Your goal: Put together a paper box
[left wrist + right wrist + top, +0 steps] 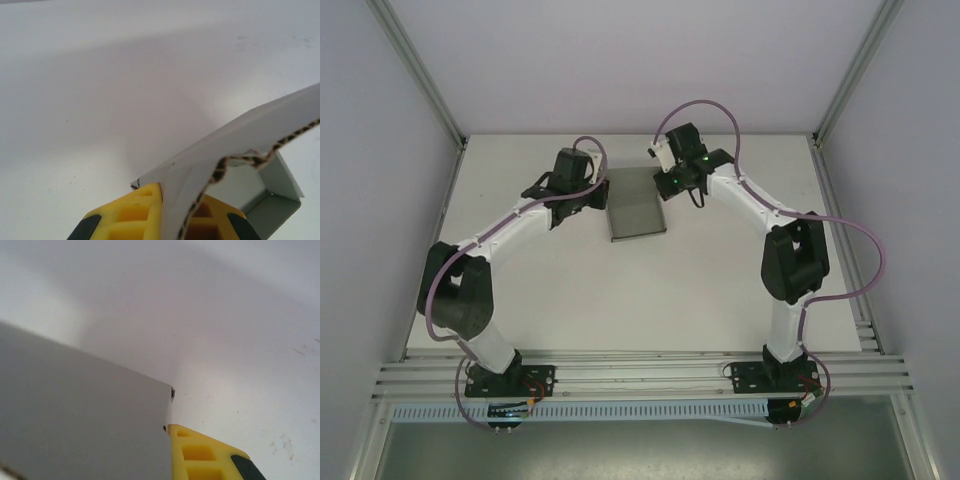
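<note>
**Both claws clenched on the paper box at the far middle of the worktop**

The paper box (637, 205) lies on the white worktop (700, 290), towards its far side and roughly midway between the two arms. From above it reads as a low grey rectangle, its long sides running away from the arm bases.

The left claw (598, 192) meets the box at its left edge. In the left wrist view its yellow fingers (132, 215) are closed on a flap of the cardboard. The flap rises from between them and slants up to the right, and its cut edge shows a wavy brown core. Past the flap, at lower right, a corner of the box interior is visible, with low walls standing up from a grey floor.

The right claw (667, 178) sits at the far right corner of the box. In the right wrist view it is clenched too. One yellow finger (200, 455) lies tight against the edge of a flat grey cardboard panel, and the panel hides the other finger. The panel covers the lower left of that view, with bare white worktop beyond it.
</note>
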